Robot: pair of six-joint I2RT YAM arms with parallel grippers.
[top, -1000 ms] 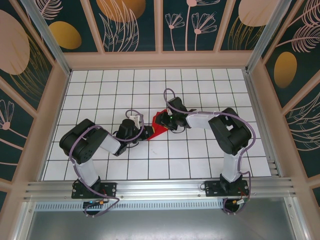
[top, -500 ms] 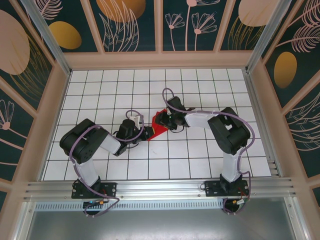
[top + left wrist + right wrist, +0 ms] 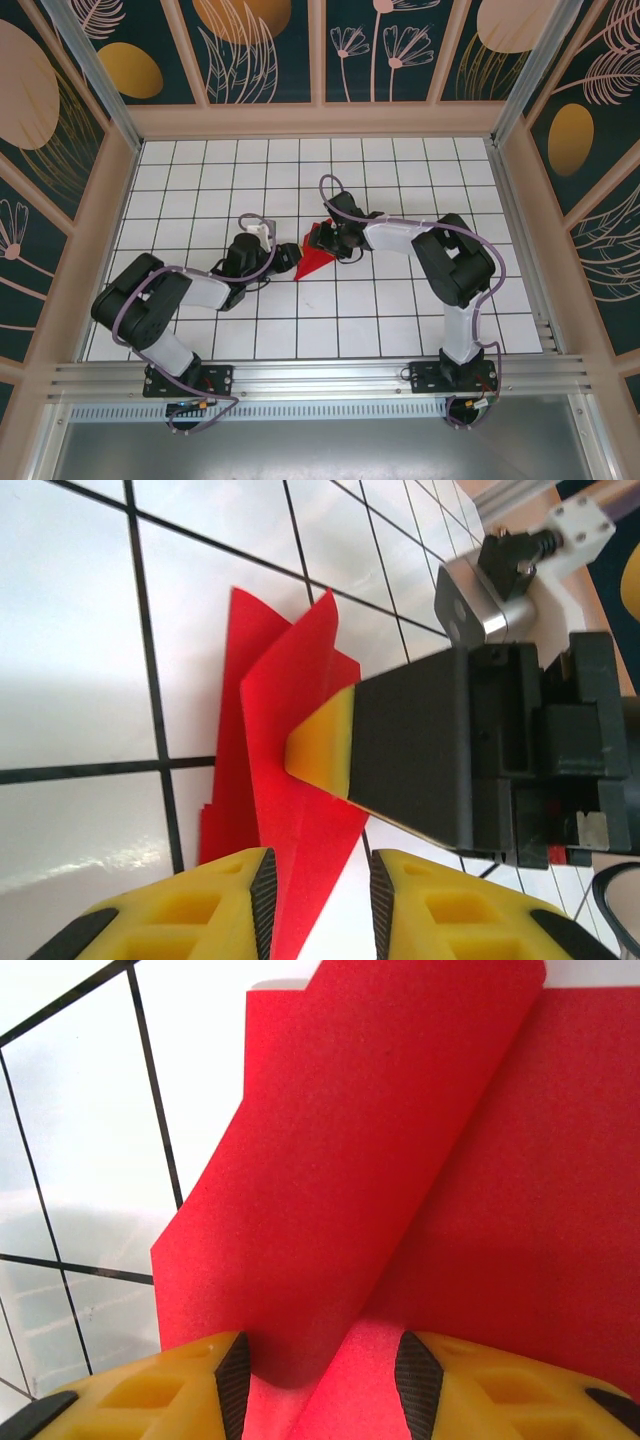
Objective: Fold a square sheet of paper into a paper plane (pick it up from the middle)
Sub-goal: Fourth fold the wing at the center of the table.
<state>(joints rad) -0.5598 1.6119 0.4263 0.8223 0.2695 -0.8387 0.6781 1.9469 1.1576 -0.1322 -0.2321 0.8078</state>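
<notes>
- Red paper, folded to a point, lies on the table between both arms. It looks light and floppy, and easy to tear.
- Fingers of the left gripper stand parted around its tip, pinching nothing.
- Over on the right gripper, jaws apart, straddling where it curls up.
- Best hold, I'd say: pinch gently on the layered creases.

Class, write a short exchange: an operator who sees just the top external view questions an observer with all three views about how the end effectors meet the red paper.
Operator: I see a folded red paper between the arms. Is the left end effector shut on it?
Observer: No: its wrist view shows jaws apart, a red fold running between them.
Operator: The right end effector?
Observer: Jaws apart too, a curled flap rising between them.
Operator: Does it touch the paper?
Observer: The left wrist view shows one yellow fingertip against the top layer.
</notes>
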